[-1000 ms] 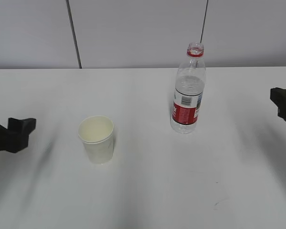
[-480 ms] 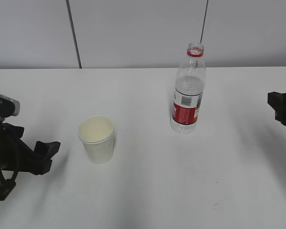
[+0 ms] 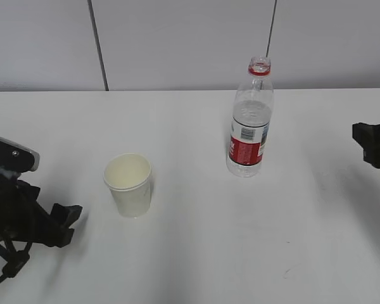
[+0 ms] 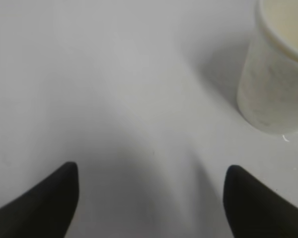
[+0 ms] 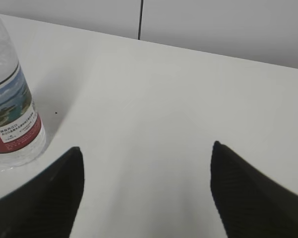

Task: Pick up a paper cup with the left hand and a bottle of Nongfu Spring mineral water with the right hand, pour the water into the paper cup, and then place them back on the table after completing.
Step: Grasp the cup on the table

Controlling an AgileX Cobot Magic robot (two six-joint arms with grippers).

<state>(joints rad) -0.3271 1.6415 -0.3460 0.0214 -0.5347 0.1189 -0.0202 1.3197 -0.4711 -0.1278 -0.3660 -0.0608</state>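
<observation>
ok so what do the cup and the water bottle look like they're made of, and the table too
Cup: likely paper, matte off-white, with a thin rolled rim and slightly mottled wall in the left wrist view.
Bottle: clear, glossy plastic; you see water through it. It has a red printed label, probably film, and a red neck ring, with no cap.
Table: smooth white top with a soft sheen, possibly laminate; the look leaves it open.

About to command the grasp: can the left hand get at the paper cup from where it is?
Probably yes. The left hand is open, and only bare table lies between it and the upright paper cup.
</observation>
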